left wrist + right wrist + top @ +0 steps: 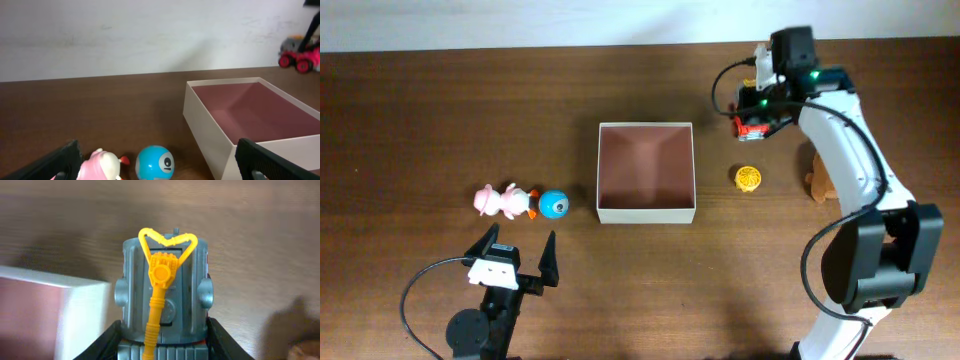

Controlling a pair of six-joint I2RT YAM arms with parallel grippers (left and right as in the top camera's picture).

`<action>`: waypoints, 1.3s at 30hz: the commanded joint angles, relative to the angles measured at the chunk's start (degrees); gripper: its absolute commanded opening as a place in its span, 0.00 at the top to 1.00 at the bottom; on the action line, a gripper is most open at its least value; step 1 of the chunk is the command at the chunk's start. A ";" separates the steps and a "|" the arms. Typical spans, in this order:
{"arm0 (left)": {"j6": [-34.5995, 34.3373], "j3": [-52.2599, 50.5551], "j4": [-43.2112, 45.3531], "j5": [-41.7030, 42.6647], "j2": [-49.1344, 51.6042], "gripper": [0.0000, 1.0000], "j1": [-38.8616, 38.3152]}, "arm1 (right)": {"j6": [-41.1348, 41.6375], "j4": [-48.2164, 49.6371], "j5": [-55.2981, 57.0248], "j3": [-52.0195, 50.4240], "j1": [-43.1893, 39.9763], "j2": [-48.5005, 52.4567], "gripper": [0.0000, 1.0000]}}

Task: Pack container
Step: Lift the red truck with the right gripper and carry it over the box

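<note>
Dark wooden table (pixel 420 100) beneath container (pixel 646 212), pale wall (pixel 125 35)

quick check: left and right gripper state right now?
Left gripper: open, holding nothing.
Right gripper: fingers closed on the grey toy truck.

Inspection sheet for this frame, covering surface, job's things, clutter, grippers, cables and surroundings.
Surface: brown wooden table.
Job's things: container mid-table, nothing inside; pink toy and blue ball toy left of it; yellow round toy right of it; grey toy truck in the right gripper.
Clutter: brown object, partly hidden by the right arm.
Grippers: left gripper open, empty, near the pink toy; right gripper shut on the toy truck.
Cables: black cable looping by the left gripper; second cable at the right gripper.
Surroundings: pale wall behind the table.
</note>
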 commanded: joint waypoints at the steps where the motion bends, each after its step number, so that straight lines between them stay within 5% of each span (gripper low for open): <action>1: 0.68 -0.33 -0.22 -0.37 -0.50 0.00 -0.26 | -0.24 -3.13 -16.33 7.21 -0.31 -1.46 0.59; 7: 0.68 -0.33 -0.22 -0.37 -0.50 0.01 -0.26 | -0.24 -5.03 -37.24 10.36 0.15 -1.46 0.59; 17: 0.68 -0.33 -0.22 -0.37 -0.50 0.00 -0.26 | -3.34 -7.34 -39.26 10.14 8.98 -1.42 0.59; 24: 0.68 -0.33 -0.22 -0.37 -0.50 0.00 -0.26 | -1.38 -7.78 -25.83 7.74 18.01 -1.16 0.59; 39: 0.68 -0.33 -0.22 -0.37 -0.50 0.00 -0.26 | 20.17 6.36 3.26 -0.92 28.55 4.09 0.59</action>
